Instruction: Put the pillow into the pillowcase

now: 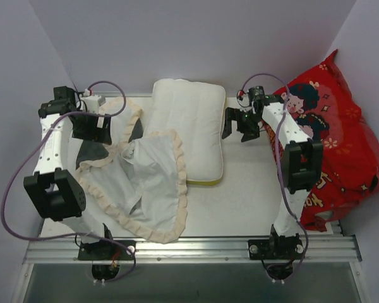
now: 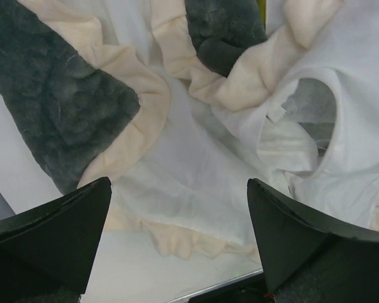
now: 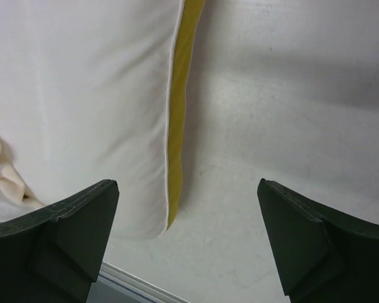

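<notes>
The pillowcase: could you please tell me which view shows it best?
Top external: nearly the whole pillowcase, lying spread out. Left wrist shows only crumpled folds close up; right wrist just a scrap of its edge.

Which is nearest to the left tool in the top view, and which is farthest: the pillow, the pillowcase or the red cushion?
1. pillowcase: on the left, lying right beneath the open left tool.
2. pillow: in the middle, just to the tool's right.
3. red cushion: at the far right, beyond the other arm.
</notes>
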Controlling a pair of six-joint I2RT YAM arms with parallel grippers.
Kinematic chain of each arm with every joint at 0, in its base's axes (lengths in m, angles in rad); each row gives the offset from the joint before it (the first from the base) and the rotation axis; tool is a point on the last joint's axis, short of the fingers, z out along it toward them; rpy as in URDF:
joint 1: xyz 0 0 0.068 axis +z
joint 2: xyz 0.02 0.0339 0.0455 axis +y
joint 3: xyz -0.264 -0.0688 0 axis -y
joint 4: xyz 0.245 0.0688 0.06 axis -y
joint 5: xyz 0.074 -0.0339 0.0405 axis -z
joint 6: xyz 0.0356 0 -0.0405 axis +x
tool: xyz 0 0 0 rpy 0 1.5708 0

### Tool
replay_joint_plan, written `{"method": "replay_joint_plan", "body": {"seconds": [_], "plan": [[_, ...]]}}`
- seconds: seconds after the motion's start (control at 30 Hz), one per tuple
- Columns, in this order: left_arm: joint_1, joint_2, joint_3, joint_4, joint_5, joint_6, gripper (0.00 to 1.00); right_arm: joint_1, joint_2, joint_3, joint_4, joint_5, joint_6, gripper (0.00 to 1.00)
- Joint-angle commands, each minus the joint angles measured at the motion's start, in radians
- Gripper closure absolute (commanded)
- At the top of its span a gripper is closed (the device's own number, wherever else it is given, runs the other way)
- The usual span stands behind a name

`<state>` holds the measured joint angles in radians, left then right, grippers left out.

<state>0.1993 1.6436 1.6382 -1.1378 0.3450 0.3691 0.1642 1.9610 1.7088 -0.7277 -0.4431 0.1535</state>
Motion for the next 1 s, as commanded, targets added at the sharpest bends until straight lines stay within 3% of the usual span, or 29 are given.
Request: {"method": "replay_joint_plan", "body": {"seconds": [0.0,0.3,0.37,0.4,0.47,0.5,0.57,0.6,0.63,0.73,0.83,0.97], "plan": [[-0.038,0.059,-0.003,0.151,-0.057,-0.021,0.03,0.023,0.119,0.125,-0.010,0.024,0.060,0.00],[-0.135,0.352,0.098,0.248,-0.150,-0.091,0.03,0.080,0.335,0.270,0.005,-0.014,0.086,0.00],[-0.141,0.409,0.130,0.253,-0.170,-0.102,0.03,0.098,0.361,0.275,0.010,-0.026,0.081,0.07],[-0.146,0.427,0.141,0.251,-0.185,-0.110,0.03,0.103,0.386,0.285,0.008,-0.034,0.083,0.21],[-0.149,0.464,0.158,0.254,-0.211,-0.121,0.03,0.100,0.404,0.291,0.010,-0.034,0.077,0.39],[-0.147,0.473,0.160,0.253,-0.219,-0.128,0.03,0.095,0.403,0.288,0.010,-0.034,0.075,0.61],[-0.146,0.502,0.161,0.254,-0.225,-0.131,0.03,0.071,0.372,0.269,0.008,-0.054,0.073,0.80],[-0.147,0.513,0.163,0.256,-0.242,-0.134,0.03,0.058,0.356,0.255,0.008,-0.057,0.070,0.96],[-0.144,0.539,0.164,0.254,-0.251,-0.134,0.10,0.045,0.334,0.229,0.008,-0.057,0.072,1.00],[-0.127,0.574,0.175,0.254,-0.282,-0.150,0.29,-0.024,0.242,0.187,0.007,-0.036,0.051,1.00],[-0.101,0.598,0.183,0.254,-0.278,-0.173,0.39,-0.100,0.171,0.160,-0.018,0.018,0.006,1.00],[-0.077,0.605,0.190,0.254,-0.287,-0.188,0.44,-0.161,0.133,0.161,-0.068,0.087,-0.066,1.00]]}}
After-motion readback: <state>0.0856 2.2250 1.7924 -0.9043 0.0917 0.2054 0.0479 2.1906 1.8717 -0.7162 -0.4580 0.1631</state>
